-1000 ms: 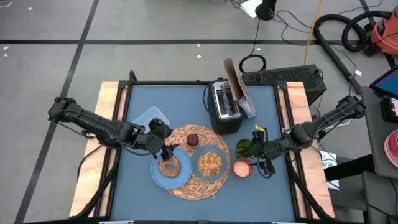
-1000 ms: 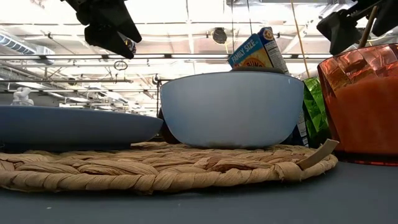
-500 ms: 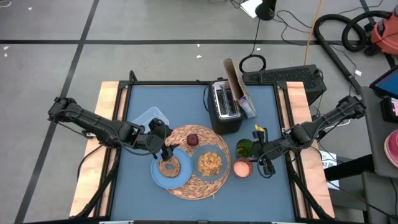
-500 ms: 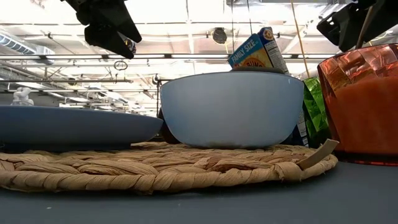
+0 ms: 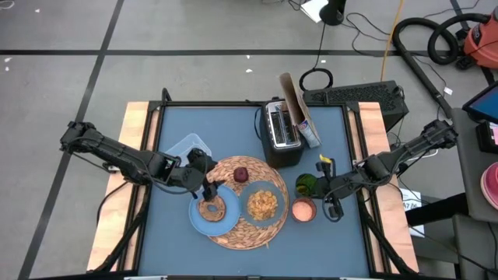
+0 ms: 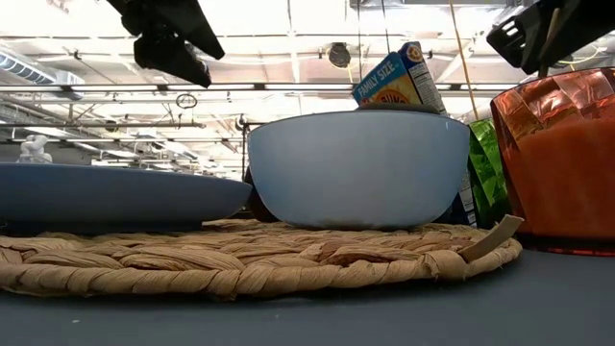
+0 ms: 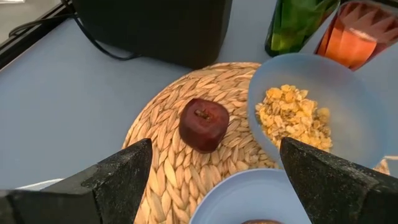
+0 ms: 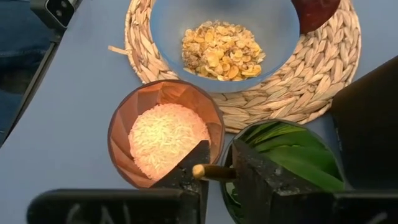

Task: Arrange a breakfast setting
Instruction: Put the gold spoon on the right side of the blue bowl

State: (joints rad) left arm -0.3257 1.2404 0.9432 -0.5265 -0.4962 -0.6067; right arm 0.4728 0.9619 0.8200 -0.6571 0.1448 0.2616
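Observation:
On the round straw mat [image 5: 247,233] stand a light-blue plate [image 5: 198,222] bearing the brown bagel [image 5: 210,208] and a pale bowl of tan cereal [image 5: 263,204]; the dark-red fruit [image 7: 204,123] rests on the mat's far part. The orange-pink cup [image 8: 163,132], filled with white grains, stands on the table just right of the mat. My left gripper [image 7: 214,152] hangs open above the mat's left part, over the plate's far edge. My right gripper [image 8: 216,171] hovers above the cup and a green glass [image 8: 283,158], shut on a thin brown stick [image 8: 214,172]. My right gripper has the thin brown stick in the narrow gap between its two fingertips, near the stick's pale end [image 8: 198,171], which pokes out on the cup's side. The fingers slant down from the table's right. The right finger [image 8: 261,180] hides the rest of the stick.
A black-and-silver toaster [image 5: 282,134] and a cereal box [image 5: 299,117] stand at the far middle of the table. A clear plastic tub [image 5: 187,148] sits left of the mat. The green glass [image 5: 305,184] stands close behind the cup. Bare blue table lies near the front corners.
My right gripper has stayed in place and shut: the wide gap between its fingers a second ago has narrowed onto the thin stick, which has shifted a little with the closing finger. The mat, plate, bowl and cup have not moved.

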